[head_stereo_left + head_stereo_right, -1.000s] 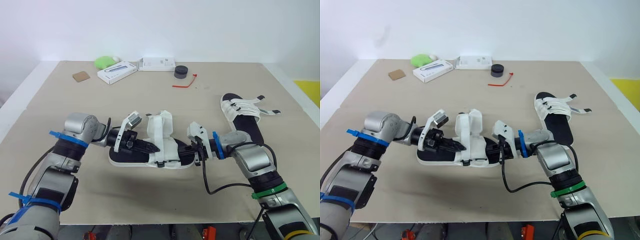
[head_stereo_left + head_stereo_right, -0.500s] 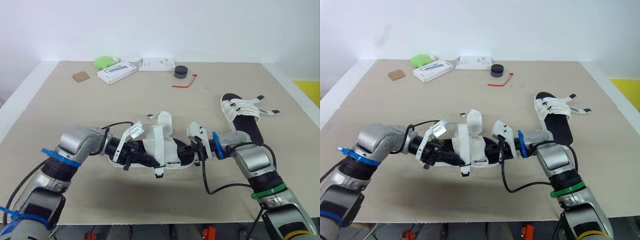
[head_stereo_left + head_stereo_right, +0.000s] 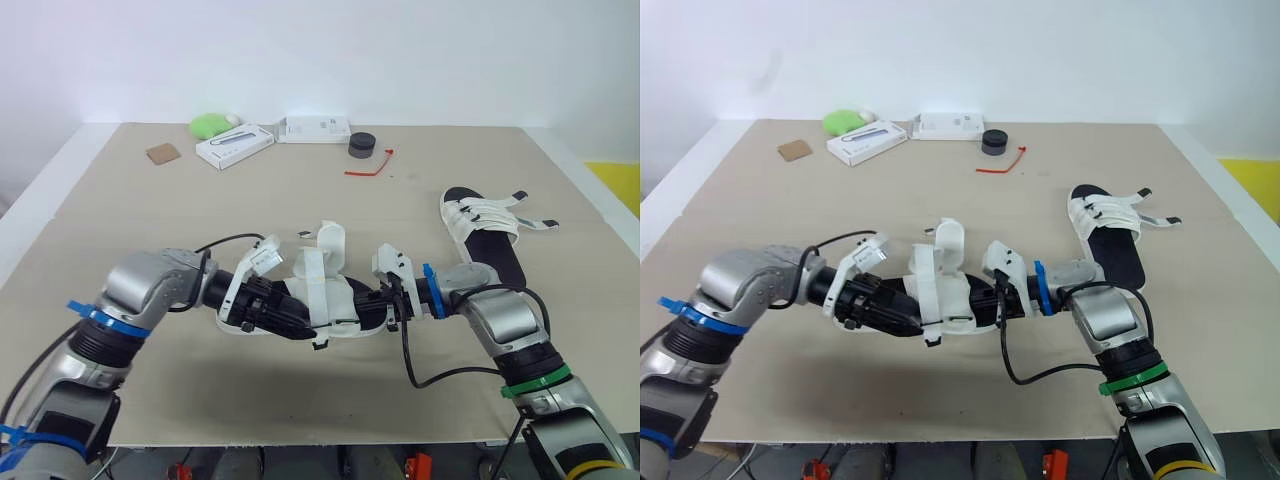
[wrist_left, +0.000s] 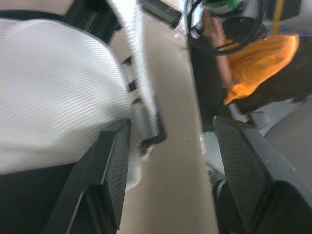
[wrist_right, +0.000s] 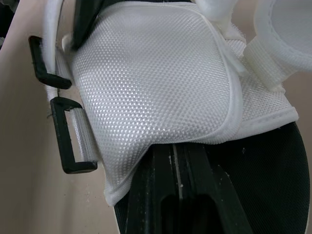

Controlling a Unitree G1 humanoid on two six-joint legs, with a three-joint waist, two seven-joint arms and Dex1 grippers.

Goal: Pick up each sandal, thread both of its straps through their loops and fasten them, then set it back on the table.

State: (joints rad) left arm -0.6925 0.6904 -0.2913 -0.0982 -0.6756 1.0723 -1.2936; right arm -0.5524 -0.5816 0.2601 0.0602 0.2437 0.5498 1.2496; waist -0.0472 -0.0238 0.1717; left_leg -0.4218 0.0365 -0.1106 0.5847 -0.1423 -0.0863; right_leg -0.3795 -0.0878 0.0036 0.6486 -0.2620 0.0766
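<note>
A white-strapped sandal with a black sole rests on the table's near middle, its straps standing up loose. My right gripper is shut on the sandal's right end, and its wrist view shows the white mesh upper and two black loops. From the left, my left gripper reaches in at the sandal's near side. Its fingers stand apart, and a loose strap end hangs beside one of them. The second sandal lies on the table at the right, straps undone.
Along the table's far side lie a green object, two white boxes, a black round puck, a red tie and a brown card. The table's front edge runs close below both arms.
My left gripper has moved a little along the sandal's near side and opened, letting go of the strap. The right gripper has stayed shut on the sandal.
</note>
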